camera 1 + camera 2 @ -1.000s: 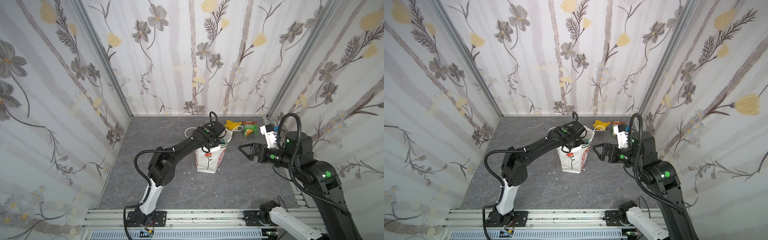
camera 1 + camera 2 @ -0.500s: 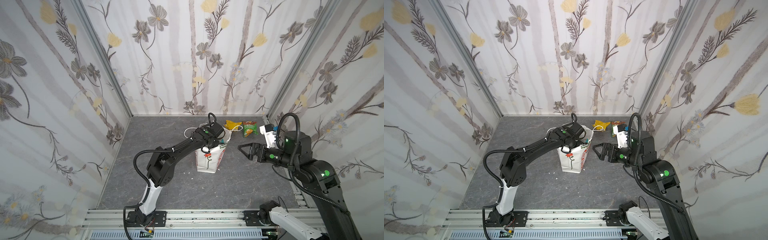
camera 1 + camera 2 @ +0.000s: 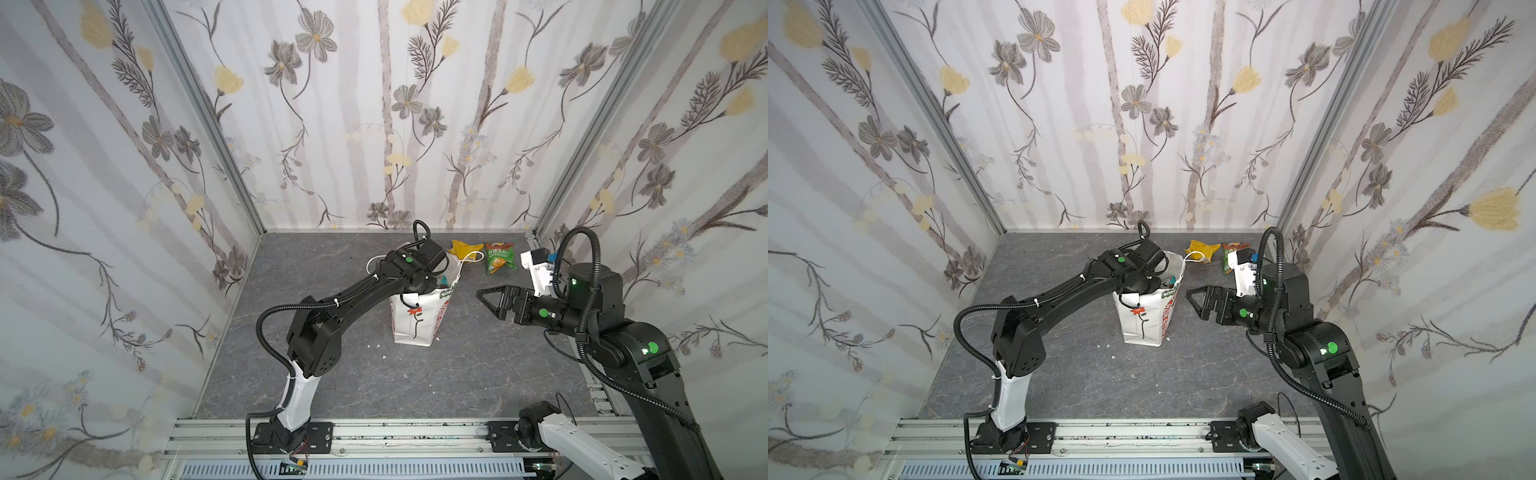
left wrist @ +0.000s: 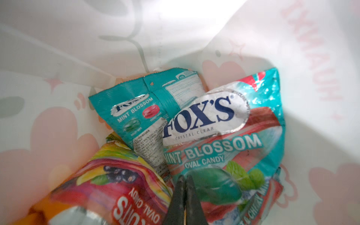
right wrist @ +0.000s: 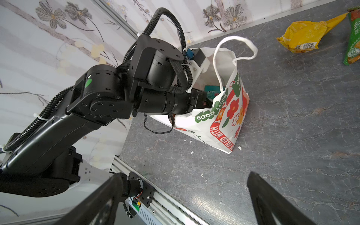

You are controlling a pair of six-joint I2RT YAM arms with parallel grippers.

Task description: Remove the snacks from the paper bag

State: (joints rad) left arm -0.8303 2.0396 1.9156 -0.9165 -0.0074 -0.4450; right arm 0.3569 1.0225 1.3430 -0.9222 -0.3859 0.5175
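Centrally, in both top views, the bag (image 3: 415,324) stands upright on the worktop (image 3: 478,374), its mouth open and one cord handle (image 5: 236,37) drooping over the far rim. My left arm reaches over the near rim and down into the mouth, so the left hand's fingertips show only in the left wrist view. Its two fingers (image 4: 175,200) are pressed together with no gap that I can make out, tips at the edge of the mint packet (image 4: 224,136), just beside the fruit packet (image 4: 116,191). Whether a fold of foil is pinched between them I cannot tell. A small mint packet (image 4: 140,109) lies partly under the larger one, deeper in the bag; all three sit against the white inner walls. Two snacks are out: the yellow packet (image 3: 461,248) and the green packet (image 3: 500,259) lie on the worktop behind the bag, near the back wall, close beside each other, the yellow one just beyond the handle. My right hand (image 3: 486,297) hangs above the worktop to the right of the bag, apart from it and pointed toward it, jaws spread wide and holding nothing. The right wrist view shows both fingers (image 5: 272,204) far apart with bare worktop between them. A few white scraps (image 3: 376,345) dot the worktop by the bag's base.
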